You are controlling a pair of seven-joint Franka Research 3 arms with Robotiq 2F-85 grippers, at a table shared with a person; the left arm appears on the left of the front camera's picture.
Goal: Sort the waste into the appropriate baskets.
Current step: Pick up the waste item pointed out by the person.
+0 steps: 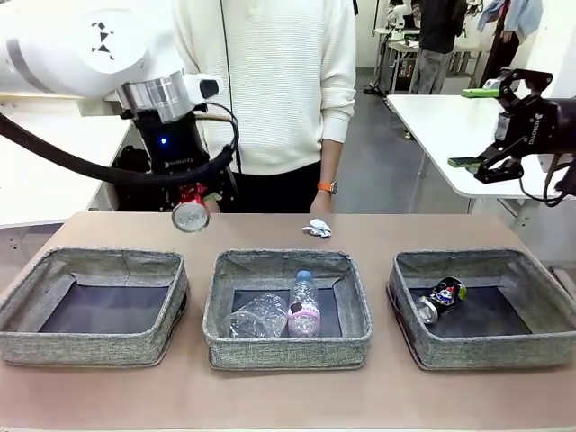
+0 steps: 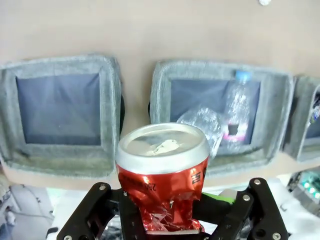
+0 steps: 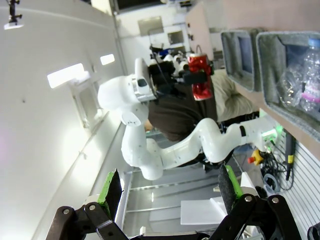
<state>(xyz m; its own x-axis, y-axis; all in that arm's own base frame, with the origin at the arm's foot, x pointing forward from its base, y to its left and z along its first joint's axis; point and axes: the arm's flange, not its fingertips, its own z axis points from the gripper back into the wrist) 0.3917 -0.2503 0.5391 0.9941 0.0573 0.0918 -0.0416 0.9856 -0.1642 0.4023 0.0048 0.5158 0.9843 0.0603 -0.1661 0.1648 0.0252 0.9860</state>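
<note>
I see the pale brown tabletop (image 1: 270, 403) running the full width of the front view, matte and bare around three low grey woven-fabric baskets set in a row along its near side.

My left gripper (image 1: 192, 200) is clamped tight on a dented red can (image 2: 162, 170). It holds the can in the air over the gap between the left basket (image 1: 90, 349) and the middle basket (image 1: 288, 351). In the left wrist view the can's silver top faces the camera.

The middle basket holds a clear bottle with pink label and blue cap (image 1: 304, 308), and a crumpled clear label-less bottle (image 1: 255, 318) lies against it. In the right basket (image 1: 486, 353), a dark blue can (image 1: 442, 297) lies on its side on the dark grey bottom.

A small white paper wad (image 1: 317, 229) sits on the table beyond the middle basket, just in front of the person's hand (image 1: 322, 207).

My right gripper (image 3: 170, 192) hangs high on the right. Its jaws are spread wide with nothing between the green pads (image 3: 111, 190).

A person in a white ribbed sweater (image 1: 270, 81), wearing an orange wristband (image 1: 327, 187), stands at the far edge. Behind are white tables (image 1: 441, 126) on either side and a grey floor (image 1: 369, 166).
</note>
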